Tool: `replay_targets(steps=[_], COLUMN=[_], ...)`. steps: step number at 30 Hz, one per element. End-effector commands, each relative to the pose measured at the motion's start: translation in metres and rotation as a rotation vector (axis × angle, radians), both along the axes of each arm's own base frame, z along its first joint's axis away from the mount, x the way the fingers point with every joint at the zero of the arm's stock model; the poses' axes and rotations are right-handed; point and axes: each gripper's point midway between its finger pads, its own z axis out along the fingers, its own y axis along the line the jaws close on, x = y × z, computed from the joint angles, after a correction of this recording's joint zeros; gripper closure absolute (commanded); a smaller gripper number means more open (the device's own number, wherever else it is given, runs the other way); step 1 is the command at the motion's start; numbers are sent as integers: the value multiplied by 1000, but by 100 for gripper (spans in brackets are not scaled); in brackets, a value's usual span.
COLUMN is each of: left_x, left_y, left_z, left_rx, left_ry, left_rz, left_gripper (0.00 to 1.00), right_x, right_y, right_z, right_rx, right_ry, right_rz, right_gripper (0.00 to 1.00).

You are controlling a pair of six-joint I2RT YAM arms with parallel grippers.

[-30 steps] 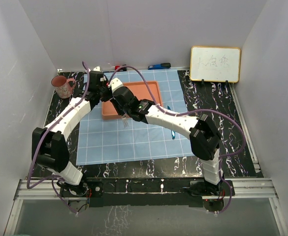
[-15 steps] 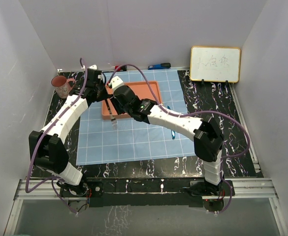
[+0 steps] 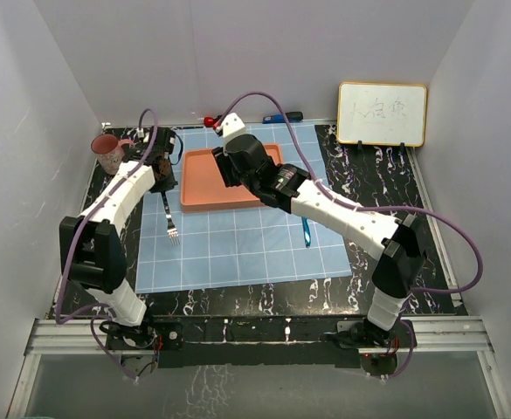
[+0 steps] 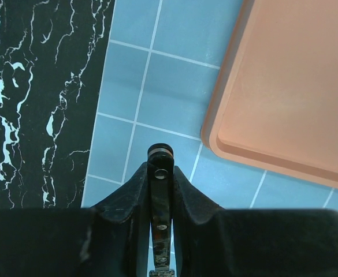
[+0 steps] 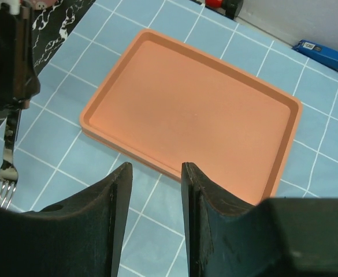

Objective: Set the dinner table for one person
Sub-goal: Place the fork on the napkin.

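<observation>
The step in hand seems to be laying the fork point(image 3: 169, 218) to the left of the tray point(image 3: 204, 183). The left hand point(image 4: 160, 173) pinches the end of the fork's handle, low over the blue cloth point(image 3: 238, 253); I cannot tell if the prongs touch the cloth. The right hand point(image 5: 156, 173) is spread and empty above the tray. Next, I think, the left hand must lay the fork flat and let go. The black marbled desk point(image 3: 377, 183) lies under everything, and the cloth covers its middle. I count one fork, one tray, one cup point(image 3: 109, 153) and one blue-handled utensil point(image 3: 307, 231).
</observation>
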Motion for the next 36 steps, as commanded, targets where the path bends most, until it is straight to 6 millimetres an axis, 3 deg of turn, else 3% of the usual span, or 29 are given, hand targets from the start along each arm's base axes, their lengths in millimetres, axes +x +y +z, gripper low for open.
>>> replay_targets(steps=[1,8,22,31,36], left_x=[-3,4,20,24,24], left_y=[7,9,15,27,32], left_z=[-14,-50,-101,-115,-115], left_rx=[55,84,44,30,31], left_ry=[69,119,147,162,162], left_rz=[-3,17,43,70,79], left_gripper=[100,100,100,100,92], right_x=[-9,-17,-30,-28,-26], right_y=[6,10,3,4,8], right_z=[-3,-17,-9,-21,-26], right_rx=[20,31,72,52,43], right_ry=[24,75,72,88,98], right_rz=[38,70,92,87,91], right_gripper=[63,65,64,63,62])
